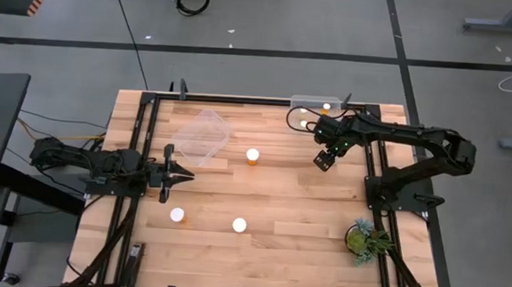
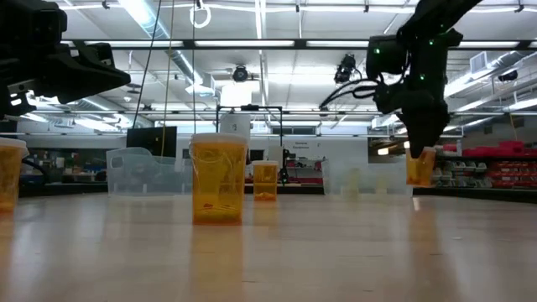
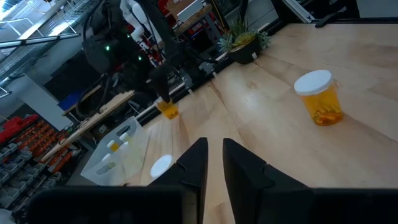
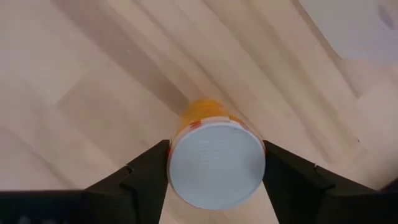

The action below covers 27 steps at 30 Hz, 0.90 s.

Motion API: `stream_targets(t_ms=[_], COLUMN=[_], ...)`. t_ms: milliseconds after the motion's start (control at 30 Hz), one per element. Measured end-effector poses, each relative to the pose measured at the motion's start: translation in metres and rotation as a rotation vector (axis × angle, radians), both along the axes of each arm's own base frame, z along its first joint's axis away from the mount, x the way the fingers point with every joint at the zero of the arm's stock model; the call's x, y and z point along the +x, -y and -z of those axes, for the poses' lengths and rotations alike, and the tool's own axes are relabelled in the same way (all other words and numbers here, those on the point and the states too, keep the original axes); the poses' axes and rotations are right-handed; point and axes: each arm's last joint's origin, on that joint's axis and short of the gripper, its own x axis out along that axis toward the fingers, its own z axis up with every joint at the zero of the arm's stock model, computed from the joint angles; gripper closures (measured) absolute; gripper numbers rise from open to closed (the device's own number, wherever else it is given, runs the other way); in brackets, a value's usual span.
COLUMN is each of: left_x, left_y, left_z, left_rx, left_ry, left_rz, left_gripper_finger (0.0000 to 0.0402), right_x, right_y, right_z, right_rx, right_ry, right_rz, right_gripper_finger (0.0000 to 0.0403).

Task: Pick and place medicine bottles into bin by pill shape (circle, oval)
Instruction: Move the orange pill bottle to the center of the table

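My right gripper hangs at the table's far right, pointing down and shut on an orange medicine bottle with a white cap. Three more bottles stand on their bases on the wood: one mid-table and two nearer the front. The clear bin at the far right edge holds three bottles. A second clear bin lies at the far left. My left gripper waits shut at the left edge. My right gripper pinches the bottle's white cap between its two fingers, one on each side of the cap's rim. The fingers come from above, pointing down. The bottle hangs upright below them, its base just off the table.
A small green potted plant stands near the right front corner. Dark rails run along the table's left, far and right sides. Bare wood lies between the mid-table bottle and the right arm.
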Motion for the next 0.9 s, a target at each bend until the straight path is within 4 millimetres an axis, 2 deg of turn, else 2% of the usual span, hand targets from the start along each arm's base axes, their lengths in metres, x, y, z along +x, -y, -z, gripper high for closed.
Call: stream_targets(t_ms=[400,500,633,900], left_x=[0.000,0.000,0.000,0.000], left_y=[0.000,0.000,0.000,0.000], left_z=[0.000,0.000,0.000,0.000], left_rx=[0.000,0.000,0.000,0.000], left_ry=[0.000,0.001,0.000,0.000], left_rz=[0.000,0.000,0.000,0.000], left_gripper_finger=[0.0344,0.0342,0.0346,0.0347], right_x=[0.030,0.043,0.068,0.137], right_y=[-0.042,-0.050,-0.059,-0.076], right_z=[-0.017,-0.018,-0.017,-0.020], right_rx=[-0.033,-0.033,-0.030,-0.051], right_ry=[0.078,0.082,0.068,0.064], right_rz=[-0.110,-0.135,-0.188,-0.374], right_gripper_finger=[0.0164,0.0164,0.0164,0.0164])
